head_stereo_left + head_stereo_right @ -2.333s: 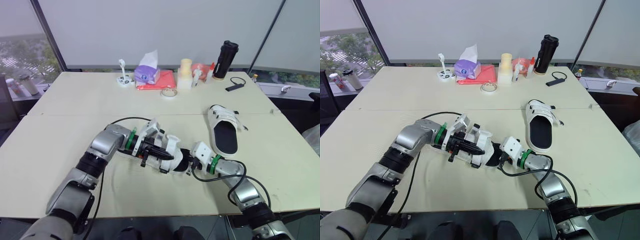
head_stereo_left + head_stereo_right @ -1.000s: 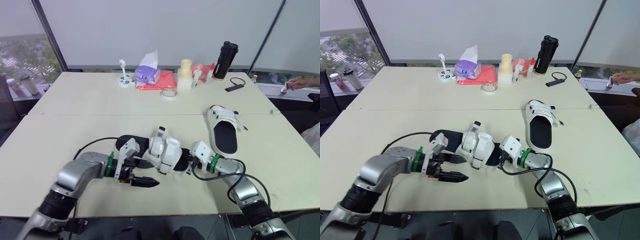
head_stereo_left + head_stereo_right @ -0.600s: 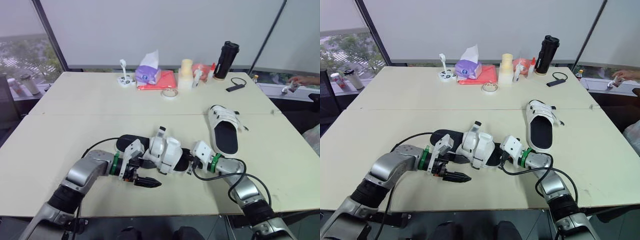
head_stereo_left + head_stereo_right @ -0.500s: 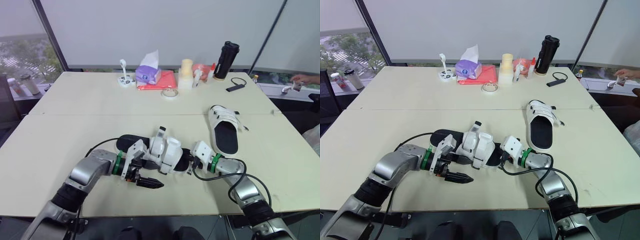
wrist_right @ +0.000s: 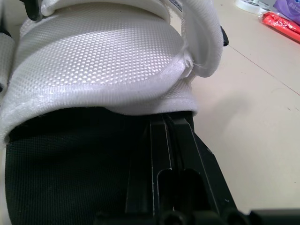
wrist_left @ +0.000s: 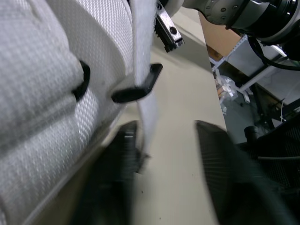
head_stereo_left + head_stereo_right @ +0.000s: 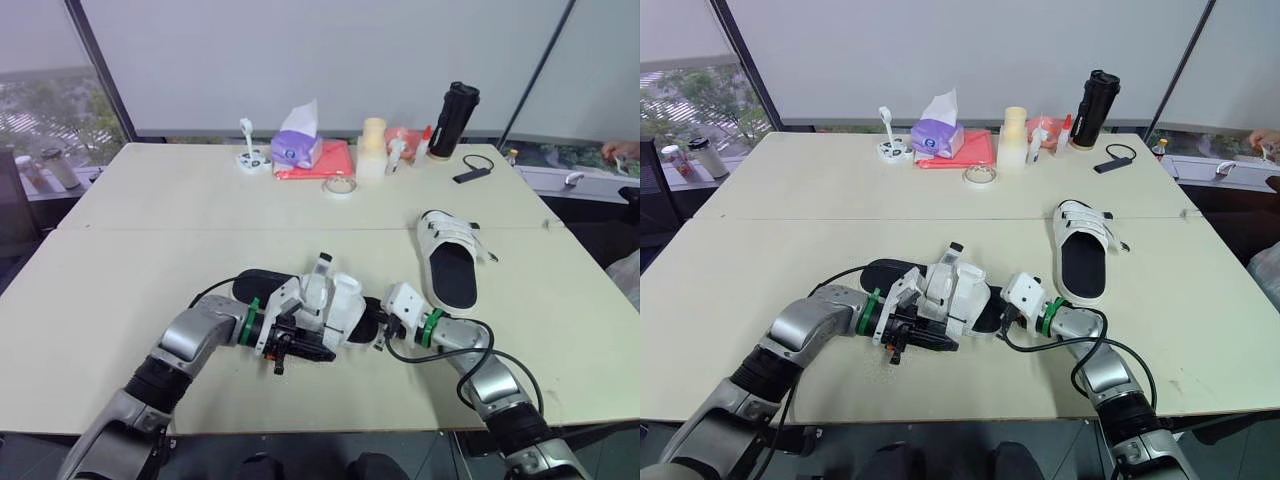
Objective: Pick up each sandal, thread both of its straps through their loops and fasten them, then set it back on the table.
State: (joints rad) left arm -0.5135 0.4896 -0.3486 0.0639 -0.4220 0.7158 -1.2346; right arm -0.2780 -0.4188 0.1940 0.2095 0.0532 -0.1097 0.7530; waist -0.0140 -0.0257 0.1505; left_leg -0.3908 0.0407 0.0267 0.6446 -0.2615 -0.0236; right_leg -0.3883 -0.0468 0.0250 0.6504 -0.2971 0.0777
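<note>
A white sandal [image 7: 325, 303] with a black insole is held just above the table's front middle. My right gripper [image 7: 373, 328] is shut on its toe end, fingers [image 5: 161, 140] pressed onto the black sole under the white strap band [image 5: 103, 61]. My left gripper [image 7: 322, 352] sits against the sandal's near side and is open. In the left wrist view a loose white strap [image 6: 143, 93] hangs down between the fingers [image 6: 119, 178], beside a black loop [image 6: 138, 89]. The second sandal [image 7: 447, 258] lies flat on the table to the right, straps across it.
Along the far edge stand a purple tissue box [image 7: 295, 148], a red cloth [image 7: 318, 165], a tape roll [image 7: 338, 186], a cream cup [image 7: 371, 135], a black bottle [image 7: 452, 120] and a small black device [image 7: 468, 176]. A person's hand [image 7: 620, 150] shows at far right.
My left gripper has come down a little at the sandal's near side, so the loose strap now hangs between its fingers. The right gripper and the sandal have stayed put.
</note>
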